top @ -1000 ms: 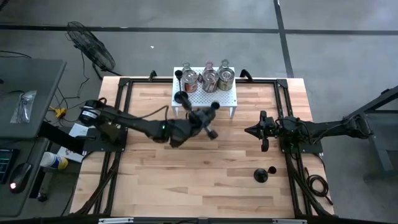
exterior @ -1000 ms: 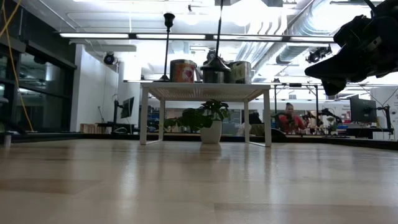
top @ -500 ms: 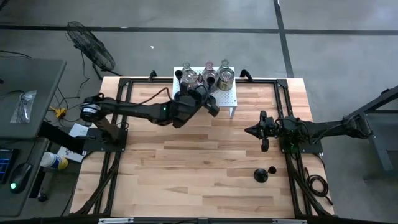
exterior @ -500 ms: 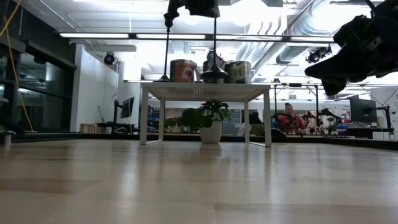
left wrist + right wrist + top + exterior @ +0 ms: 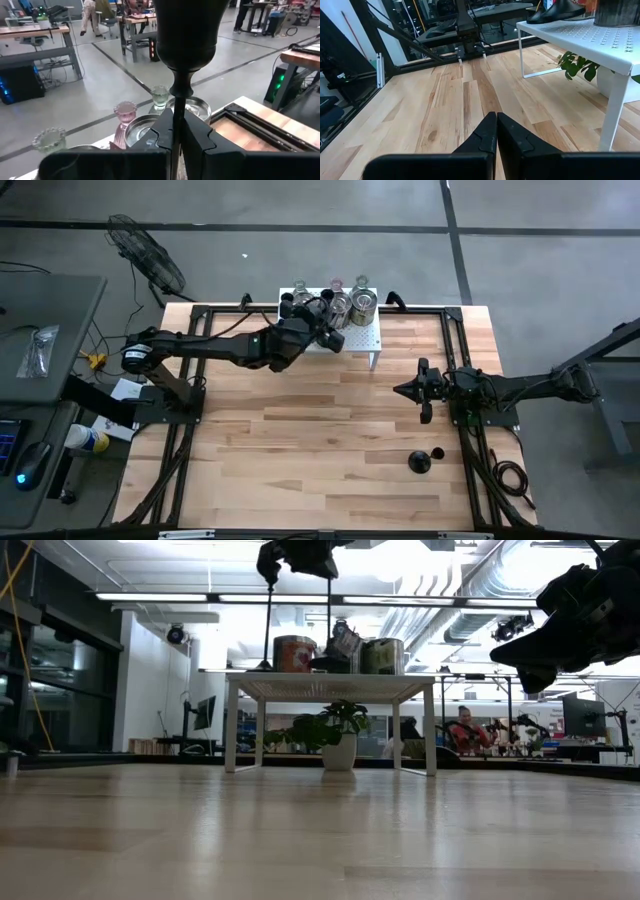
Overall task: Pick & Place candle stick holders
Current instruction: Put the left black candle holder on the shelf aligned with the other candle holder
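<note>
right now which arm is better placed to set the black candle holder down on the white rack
Left. The left gripper is shut on the black candle holder and hangs above the white rack. The right gripper is shut, holds nothing, and sits over the table to the rack's right.

Even, bright overhead light fills the room, and the wooden table (image 5: 330, 430) shows only faint shadows. In the low view, ceiling lamps (image 5: 300, 598) at twelve o'clock glare white, leaving the arms as dark silhouettes. The black candle holder (image 5: 185, 45) close to the left wrist camera looks sharp and clear.
</note>
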Available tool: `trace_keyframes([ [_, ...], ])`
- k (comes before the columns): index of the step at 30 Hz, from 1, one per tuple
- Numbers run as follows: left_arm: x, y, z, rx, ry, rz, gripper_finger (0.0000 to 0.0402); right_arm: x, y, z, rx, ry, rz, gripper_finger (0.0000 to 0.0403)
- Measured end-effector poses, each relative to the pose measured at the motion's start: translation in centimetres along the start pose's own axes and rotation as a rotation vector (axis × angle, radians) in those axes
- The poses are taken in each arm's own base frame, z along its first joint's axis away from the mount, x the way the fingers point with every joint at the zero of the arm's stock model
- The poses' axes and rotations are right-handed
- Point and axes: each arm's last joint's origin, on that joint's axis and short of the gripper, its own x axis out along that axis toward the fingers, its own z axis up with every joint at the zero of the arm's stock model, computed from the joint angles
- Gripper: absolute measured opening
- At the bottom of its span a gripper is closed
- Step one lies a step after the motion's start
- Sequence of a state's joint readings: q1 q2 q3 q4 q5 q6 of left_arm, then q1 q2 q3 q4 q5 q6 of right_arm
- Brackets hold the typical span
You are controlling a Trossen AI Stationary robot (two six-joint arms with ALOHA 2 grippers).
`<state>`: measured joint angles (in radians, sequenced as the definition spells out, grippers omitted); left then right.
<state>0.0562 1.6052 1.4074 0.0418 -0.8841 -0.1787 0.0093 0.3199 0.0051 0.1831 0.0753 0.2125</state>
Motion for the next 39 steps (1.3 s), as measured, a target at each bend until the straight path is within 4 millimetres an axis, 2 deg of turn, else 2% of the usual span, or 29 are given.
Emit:
trace_keyframes([
  [6,0.8,0.8,0.0,0.002,0.019,0.002,0.0007,0.0,0.0,0.0,0.000,0.000,0.000,0.0004],
  [22,1.1,1.0,-0.2,-0.009,0.036,0.007,0.0007,0.0,0.0,0.0,0.000,0.000,0.000,0.0004],
  [29,0.3,0.3,-0.4,0.000,0.037,-0.010,0.0007,0.0,0.0,0.0,0.000,0.000,0.000,0.0004],
  [39,-1.0,-0.6,-0.4,-0.013,0.006,0.051,0.0007,0.0,0.0,0.0,0.000,0.000,0.000,0.0004],
])
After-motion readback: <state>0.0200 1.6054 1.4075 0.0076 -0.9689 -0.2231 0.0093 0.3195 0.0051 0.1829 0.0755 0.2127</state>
